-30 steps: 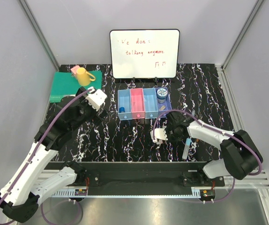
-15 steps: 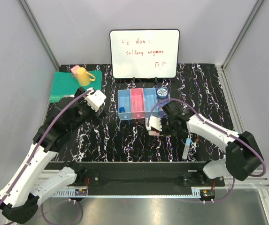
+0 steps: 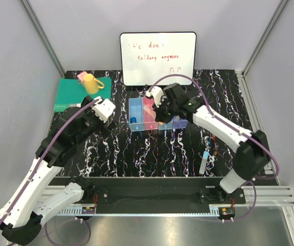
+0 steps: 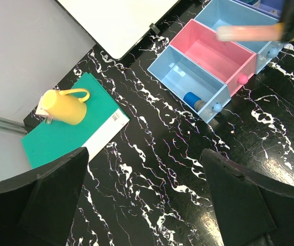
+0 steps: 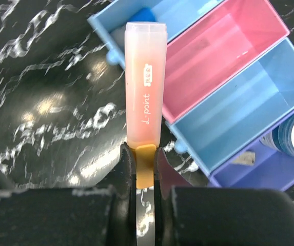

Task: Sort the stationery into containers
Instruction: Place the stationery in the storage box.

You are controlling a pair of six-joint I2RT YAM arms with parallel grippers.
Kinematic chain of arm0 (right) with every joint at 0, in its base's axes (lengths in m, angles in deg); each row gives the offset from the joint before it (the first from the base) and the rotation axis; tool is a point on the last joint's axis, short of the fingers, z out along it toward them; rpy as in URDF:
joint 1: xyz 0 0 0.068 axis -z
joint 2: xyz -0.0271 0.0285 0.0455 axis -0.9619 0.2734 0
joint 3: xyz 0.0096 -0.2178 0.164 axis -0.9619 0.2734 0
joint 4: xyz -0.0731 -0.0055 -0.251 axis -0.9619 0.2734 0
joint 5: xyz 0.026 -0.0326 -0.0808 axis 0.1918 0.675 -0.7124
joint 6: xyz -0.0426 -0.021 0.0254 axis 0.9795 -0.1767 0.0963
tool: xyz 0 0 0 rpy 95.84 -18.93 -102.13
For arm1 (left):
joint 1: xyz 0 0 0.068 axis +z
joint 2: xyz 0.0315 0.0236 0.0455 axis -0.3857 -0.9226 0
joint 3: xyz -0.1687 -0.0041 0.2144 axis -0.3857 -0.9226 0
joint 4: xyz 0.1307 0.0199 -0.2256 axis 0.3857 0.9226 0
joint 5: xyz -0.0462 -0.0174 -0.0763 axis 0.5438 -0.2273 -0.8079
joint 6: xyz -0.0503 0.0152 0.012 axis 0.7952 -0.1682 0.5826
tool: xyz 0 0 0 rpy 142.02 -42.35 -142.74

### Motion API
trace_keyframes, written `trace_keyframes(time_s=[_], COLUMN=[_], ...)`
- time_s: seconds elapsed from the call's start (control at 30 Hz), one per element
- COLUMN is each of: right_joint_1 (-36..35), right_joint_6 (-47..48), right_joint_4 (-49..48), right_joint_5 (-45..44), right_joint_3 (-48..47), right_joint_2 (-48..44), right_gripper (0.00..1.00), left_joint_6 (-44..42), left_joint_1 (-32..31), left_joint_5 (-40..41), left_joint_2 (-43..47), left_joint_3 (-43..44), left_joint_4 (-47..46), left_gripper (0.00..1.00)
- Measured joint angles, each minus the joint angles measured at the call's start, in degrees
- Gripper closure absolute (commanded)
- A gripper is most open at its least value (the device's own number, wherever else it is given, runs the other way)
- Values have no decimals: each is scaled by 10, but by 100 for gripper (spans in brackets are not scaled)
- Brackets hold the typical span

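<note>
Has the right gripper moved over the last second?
Yes. The right gripper, holding the orange marker, went from the near table up to the pink bin, toward the whiteboard.

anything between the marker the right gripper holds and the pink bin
Nothing visible. The right gripper is shut on the orange marker and holds it above the bins, its cap reaching over the near wall of the pink bin. That bin's visible floor looks bare and its top is open.
</note>
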Motion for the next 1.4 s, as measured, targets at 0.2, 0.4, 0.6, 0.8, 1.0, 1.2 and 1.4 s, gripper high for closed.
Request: trace_keyframes(time_s=[0.2, 0.4, 0.6, 0.8, 1.0, 1.2, 1.4], right_joint_1=[28, 97, 112, 108, 109, 109, 107], right_joint_6=[-102, -179, -192, -196, -205, -212, -209], right_joint_4=[-46, -68, -80, -93, -105, -104, -117], right_joint_5=[-47, -78, -91, -90, -80, -66, -45], right_joint_3=[-47, -74, -76, -71, -37, -22, -22], right_joint_2=[104, 162, 172, 176, 178, 190, 191], right_gripper=[100, 100, 100, 100, 100, 61, 41], left_joint_6=[-1, -4, -5, -5, -5, -5, -5], left_joint_1=[0, 0, 0, 0, 0, 0, 0], left_joint_5=[0, 0, 0, -4, -5, -5, -5], left_joint_2=[20, 33, 33, 24, 23, 24, 24], left_joint_3=[-17, -28, -28, -29, -35, -36, -37], left_joint_4=[-1, 0, -2, -4, -12, -15, -15], left_gripper=[1, 1, 1, 1, 1, 1, 1])
